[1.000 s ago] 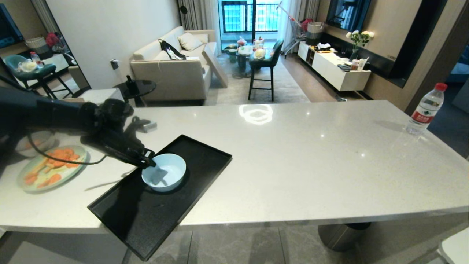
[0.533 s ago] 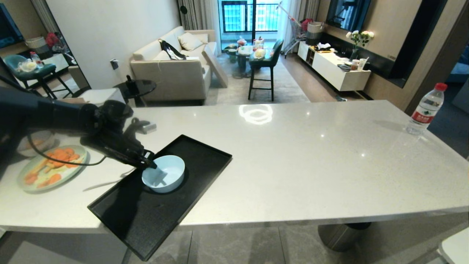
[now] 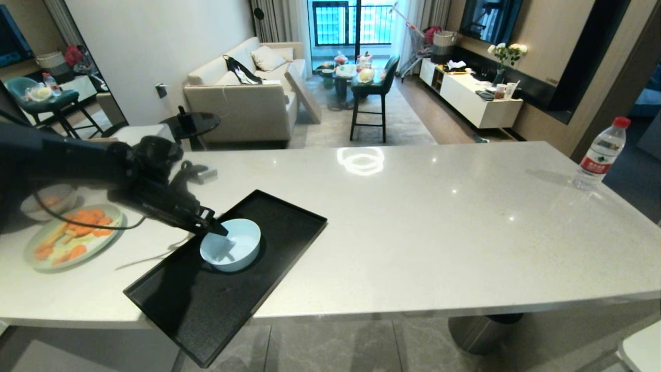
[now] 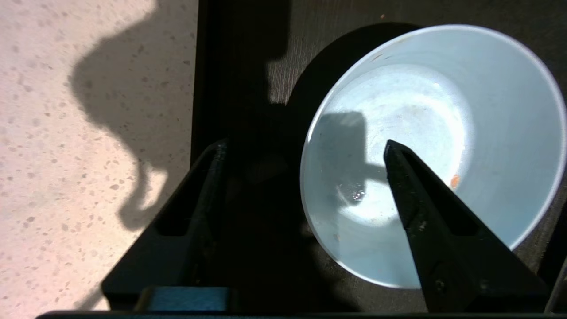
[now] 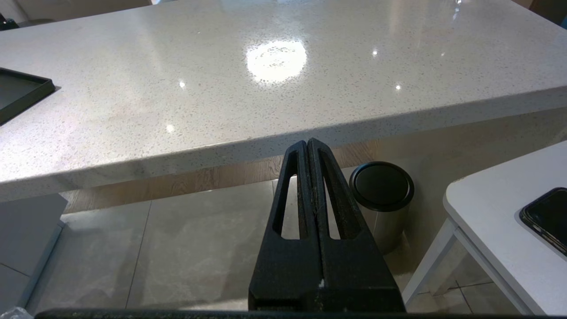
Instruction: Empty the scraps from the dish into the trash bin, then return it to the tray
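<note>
The dish (image 3: 231, 250) is set upright on the tray (image 3: 206, 310), nearly empty. L gripper (image 4: 305, 150) fingers are spread apart astride its near rim, one inside, one outside. R gripper (image 5: 308, 144) fingers are pressed together higher than the surface (image 3: 439, 232). Bottle (image 3: 599, 155) w/ red label; text unreadable.

Long speckled white stone counter (image 3: 413, 232) carried a flat matte black rectangular tray (image 3: 206, 310) overhanging its near edge, a wide pale green plate (image 3: 31, 261) of orange slices at the left end — greyish-white bowl (image 3: 31, 206) just behind — and a clear red-capped water bottle (image 3: 599, 155) far right.
</note>
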